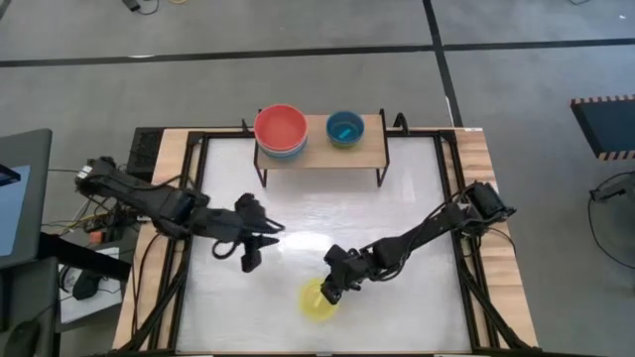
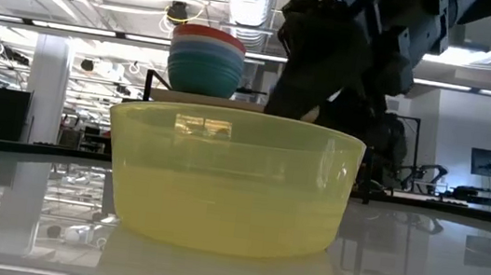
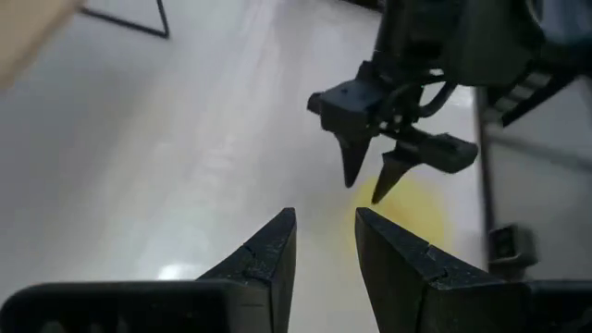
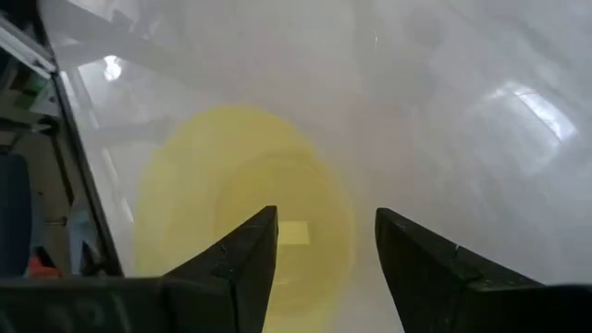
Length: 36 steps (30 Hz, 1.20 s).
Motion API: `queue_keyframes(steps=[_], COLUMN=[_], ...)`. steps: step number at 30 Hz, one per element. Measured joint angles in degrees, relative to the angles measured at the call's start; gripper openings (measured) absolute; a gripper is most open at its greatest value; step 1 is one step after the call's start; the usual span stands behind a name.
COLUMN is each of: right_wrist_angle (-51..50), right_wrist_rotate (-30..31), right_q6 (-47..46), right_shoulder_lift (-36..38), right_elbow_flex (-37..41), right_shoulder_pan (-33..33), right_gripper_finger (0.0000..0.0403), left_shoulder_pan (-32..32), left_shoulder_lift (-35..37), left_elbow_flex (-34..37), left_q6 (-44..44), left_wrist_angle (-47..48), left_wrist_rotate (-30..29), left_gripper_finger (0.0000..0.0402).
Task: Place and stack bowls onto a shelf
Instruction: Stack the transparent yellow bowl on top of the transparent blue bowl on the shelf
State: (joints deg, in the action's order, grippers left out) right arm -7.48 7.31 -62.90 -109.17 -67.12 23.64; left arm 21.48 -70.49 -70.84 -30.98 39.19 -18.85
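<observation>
A translucent yellow bowl (image 1: 317, 300) of smooth plastic sits upright near the front edge of the glossy white table (image 1: 298, 213), with the right gripper (image 1: 331, 290) poised at its rim, fingers (image 4: 242, 254) parted and holding nothing. The left gripper (image 1: 260, 241) hangs over bare tabletop well to the bowl's left, its tapered dark fingers (image 3: 268, 254) slightly apart and empty. At the back, the low shelf (image 1: 320, 154), light wood on thin black legs, carries a stack of bowls (image 1: 281, 132) topped by a red one on its left end and one blue bowl (image 1: 345, 128) beside it; the count in the stack cannot be told. The wide middle of the table lies open between the arms and the shelf.
</observation>
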Motion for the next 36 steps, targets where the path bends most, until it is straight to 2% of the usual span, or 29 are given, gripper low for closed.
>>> queue_keyframes(steps=[6, 10, 13, 17, 23, 30, 33, 36], right_wrist_angle=[0.32, -0.52, -0.5, -1.27, -5.45, -21.54, -27.25, -33.35], right_wrist_rotate=[0.03, -0.56, -0.54, 0.07, 3.43, 9.53, 10.35, 11.5], right_q6=[-1.21, -2.82, -3.65, -4.63, -6.81, -7.03, -6.59, -5.47], right_shoulder_lift=[-1.34, -1.87, -1.87, -1.26, 1.15, 5.84, 6.44, 6.44], right_elbow_flex=[-0.04, 0.01, -0.04, -0.04, -0.27, -4.88, -7.83, -10.66], right_shoulder_pan=[0.39, 0.39, 0.42, 0.66, 2.13, 4.45, 4.52, 4.28], right_gripper_finger=[0.0181, 0.0129, 0.0082, 0.0023, 0.0029, 0.0024, 0.0025, 0.003], left_shoulder_pan=[2.76, 5.18, 6.74, 8.51, 8.87, 7.55, 5.81, 3.92], left_shoulder_lift=[7.6, 7.59, 6.28, 3.82, -0.87, -9.97, -14.63, -18.98], left_elbow_flex=[18.52, 25.74, 28.61, 29.0, 28.99, 27.8, 24.28, 19.66], left_q6=[-10.03, -15.31, -16.71, -16.81, -16.53, -13.12, -11.83, -9.75], left_wrist_angle=[-13.81, -21.74, -26.95, -28.46, -37.09, -50.26, -50.3, -48.19], left_wrist_rotate=[-0.36, -0.43, -1.13, -3.42, -3.91, -1.87, 0.32, 1.97], left_gripper_finger=[0.0098, 0.0098, 0.0099, 0.0099, 0.0099, 0.0101, 0.012, 0.0155])
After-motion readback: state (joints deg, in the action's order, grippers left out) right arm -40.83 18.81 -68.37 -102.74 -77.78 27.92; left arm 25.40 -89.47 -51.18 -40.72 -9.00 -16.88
